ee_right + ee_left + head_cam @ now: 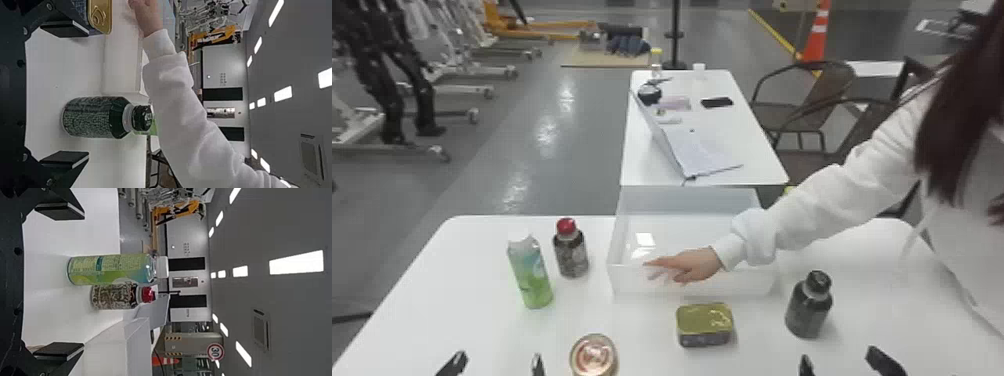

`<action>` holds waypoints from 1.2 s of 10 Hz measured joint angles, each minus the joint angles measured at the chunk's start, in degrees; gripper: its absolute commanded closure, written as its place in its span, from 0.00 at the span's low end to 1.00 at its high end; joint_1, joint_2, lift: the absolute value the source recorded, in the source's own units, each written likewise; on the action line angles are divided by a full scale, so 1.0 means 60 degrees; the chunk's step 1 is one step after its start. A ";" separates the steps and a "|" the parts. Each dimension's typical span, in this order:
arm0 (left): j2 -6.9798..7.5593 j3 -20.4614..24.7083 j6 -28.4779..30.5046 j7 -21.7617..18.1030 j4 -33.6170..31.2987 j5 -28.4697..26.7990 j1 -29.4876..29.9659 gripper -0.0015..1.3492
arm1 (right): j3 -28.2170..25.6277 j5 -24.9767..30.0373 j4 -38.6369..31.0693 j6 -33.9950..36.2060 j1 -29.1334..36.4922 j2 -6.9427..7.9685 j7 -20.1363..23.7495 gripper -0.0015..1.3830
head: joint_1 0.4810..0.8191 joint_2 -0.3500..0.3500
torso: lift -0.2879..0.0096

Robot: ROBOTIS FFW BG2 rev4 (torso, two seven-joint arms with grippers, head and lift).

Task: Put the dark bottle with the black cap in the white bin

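Observation:
On the table's right side the dark bottle with the black cap stands upright, outside the white bin and to its right. My right gripper is open at the front edge, just short of that bottle. In the right wrist view the dark bottle appears beyond the right gripper, between the lines of its parted fingers and untouched. At the front left is my left gripper, also open; in the left wrist view nothing is between the fingers of the left gripper.
A person's hand hangs over the bin's front wall, the sleeve crossing from the right. Left of the bin stand a red-capped bottle and a green bottle. A yellow-topped tin and round can are in front.

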 measured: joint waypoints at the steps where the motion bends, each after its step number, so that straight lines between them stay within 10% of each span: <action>1: 0.0000 0.0000 -0.0040 0.0000 0.0000 -0.0045 -0.0002 0.10 | 0.0000 0.0004 -0.0004 0.0000 0.0005 0.0000 0.0002 0.14 | 0.20 0.50 | 0.63; 12: 0.0000 -0.0094 -0.0143 0.0000 0.0042 -0.0161 -0.0151 0.09 | 0.0000 0.0065 0.0017 -0.0120 -0.0025 0.0000 0.0061 0.14 | 0.20 0.50 | 0.63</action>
